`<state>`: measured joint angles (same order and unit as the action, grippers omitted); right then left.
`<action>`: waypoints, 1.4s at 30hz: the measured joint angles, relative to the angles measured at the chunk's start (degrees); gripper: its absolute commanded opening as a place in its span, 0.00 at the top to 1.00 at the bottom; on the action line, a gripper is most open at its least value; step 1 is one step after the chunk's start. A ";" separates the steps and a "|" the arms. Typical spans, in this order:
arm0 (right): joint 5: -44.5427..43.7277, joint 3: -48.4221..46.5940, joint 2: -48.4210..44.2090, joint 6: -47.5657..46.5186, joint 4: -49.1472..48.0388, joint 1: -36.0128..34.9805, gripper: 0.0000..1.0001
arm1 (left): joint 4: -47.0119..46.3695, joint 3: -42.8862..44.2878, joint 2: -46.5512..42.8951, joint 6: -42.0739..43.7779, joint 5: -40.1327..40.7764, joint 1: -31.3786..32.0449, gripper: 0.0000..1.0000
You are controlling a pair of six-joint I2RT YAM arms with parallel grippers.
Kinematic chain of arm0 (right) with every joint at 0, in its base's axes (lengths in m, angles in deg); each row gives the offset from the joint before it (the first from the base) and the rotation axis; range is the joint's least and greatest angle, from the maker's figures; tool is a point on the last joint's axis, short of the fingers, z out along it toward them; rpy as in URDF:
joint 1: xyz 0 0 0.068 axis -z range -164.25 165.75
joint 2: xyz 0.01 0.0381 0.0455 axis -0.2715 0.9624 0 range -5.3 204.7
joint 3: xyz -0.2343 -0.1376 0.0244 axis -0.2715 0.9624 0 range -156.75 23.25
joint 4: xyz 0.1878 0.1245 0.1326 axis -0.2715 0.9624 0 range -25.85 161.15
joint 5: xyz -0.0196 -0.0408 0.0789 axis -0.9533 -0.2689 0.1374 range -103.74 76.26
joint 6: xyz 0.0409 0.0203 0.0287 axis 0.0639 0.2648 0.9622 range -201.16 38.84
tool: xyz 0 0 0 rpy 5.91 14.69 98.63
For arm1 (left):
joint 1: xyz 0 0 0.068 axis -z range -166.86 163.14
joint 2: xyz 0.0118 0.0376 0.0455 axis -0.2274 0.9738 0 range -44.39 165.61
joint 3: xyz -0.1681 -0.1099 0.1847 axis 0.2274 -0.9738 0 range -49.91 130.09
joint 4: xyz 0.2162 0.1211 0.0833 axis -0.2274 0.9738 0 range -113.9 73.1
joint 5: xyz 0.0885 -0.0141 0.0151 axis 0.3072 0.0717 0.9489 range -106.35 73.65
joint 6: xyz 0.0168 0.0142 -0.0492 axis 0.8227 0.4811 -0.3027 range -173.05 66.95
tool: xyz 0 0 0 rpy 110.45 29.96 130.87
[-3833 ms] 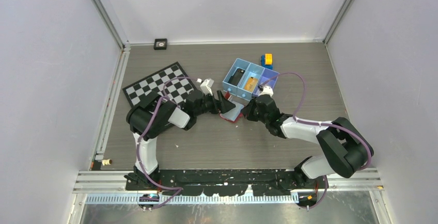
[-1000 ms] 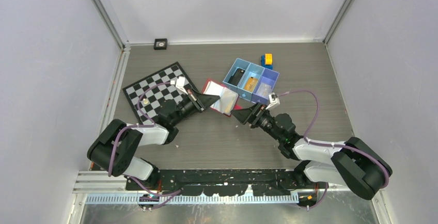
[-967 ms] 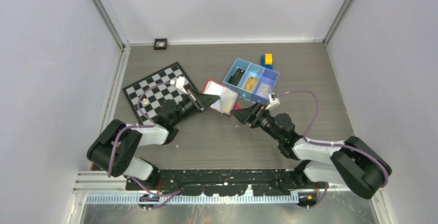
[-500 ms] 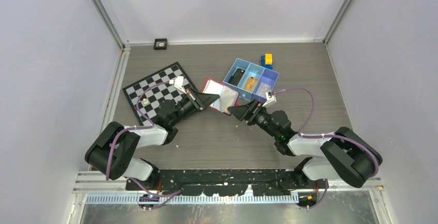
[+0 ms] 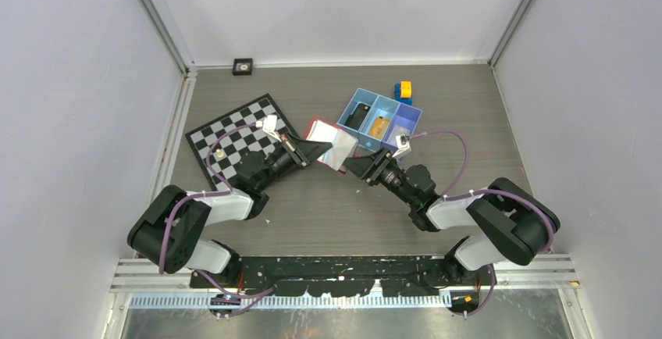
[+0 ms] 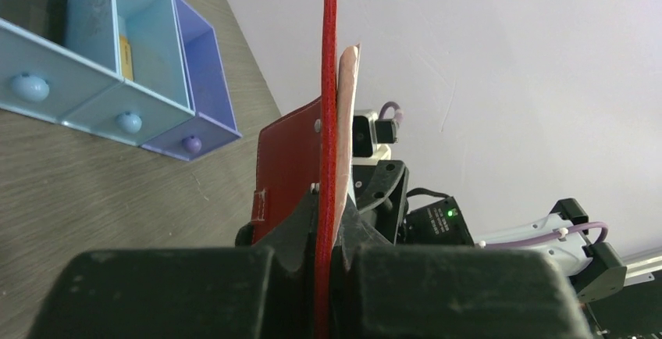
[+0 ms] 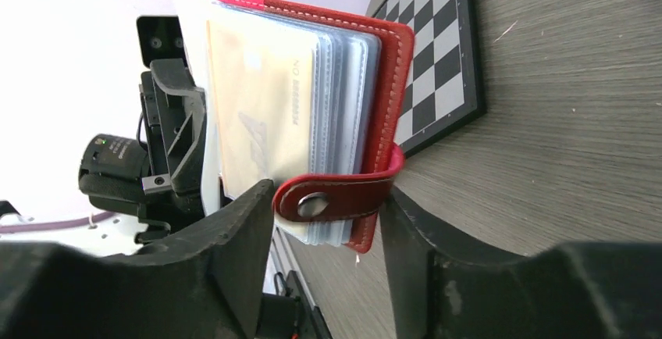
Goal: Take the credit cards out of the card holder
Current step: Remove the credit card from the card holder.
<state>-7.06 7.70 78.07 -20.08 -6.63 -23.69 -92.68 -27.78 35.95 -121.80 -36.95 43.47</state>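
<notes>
The card holder [image 5: 332,145], a red wallet, is held up off the table between the two arms. My left gripper [image 5: 312,150] is shut on its red cover [image 6: 326,120], seen edge-on in the left wrist view with a pale card edge [image 6: 347,97] beside it. In the right wrist view the holder [image 7: 390,81] shows clear sleeves with a pale yellowish credit card [image 7: 261,105] inside. My right gripper [image 7: 328,206] is open, its jaws on either side of the snap tab [image 7: 332,198] and sleeve stack, almost touching them. From above, the right gripper [image 5: 353,161] meets the wallet's right end.
A blue three-compartment tray [image 5: 390,100] lies just behind the right gripper, also in the left wrist view [image 6: 78,81]. A yellow-and-blue block [image 5: 403,90] sits behind it. A chessboard [image 5: 234,128] lies under the left arm. A small black square [image 5: 243,66] sits at the back wall.
The right gripper has moved left up to the wallet's free end and its jaws have opened around it. The left gripper has closed on the wallet and lifted it.
</notes>
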 measured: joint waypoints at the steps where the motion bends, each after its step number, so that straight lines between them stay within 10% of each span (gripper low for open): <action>1: 0.00 0.00 -0.11 0.15 -0.31 -0.11 0.64 | -0.35 0.00 0.07 -0.07 0.04 0.00 1.00; 7: -1.33 0.15 -4.81 -1.22 4.59 0.50 0.97 | -5.57 0.04 3.76 -0.15 1.70 -0.76 1.00; 13: -0.52 0.15 -11.50 -2.62 10.19 0.20 0.99 | -8.87 0.59 12.59 -0.76 2.38 -0.98 0.98; 28: -2.36 -3.76 -21.31 -7.63 36.41 -0.20 0.99 | -9.38 0.28 16.55 3.15 -2.01 0.04 0.30; 42: -2.36 -7.50 -16.92 -12.00 48.17 -0.20 0.99 | 13.33 2.84 16.57 21.99 -4.02 4.15 0.16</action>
<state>-9.42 0.20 61.16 -32.08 41.54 -23.88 -79.34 -24.93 52.51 -99.82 -40.97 47.62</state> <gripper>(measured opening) 0.060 0.814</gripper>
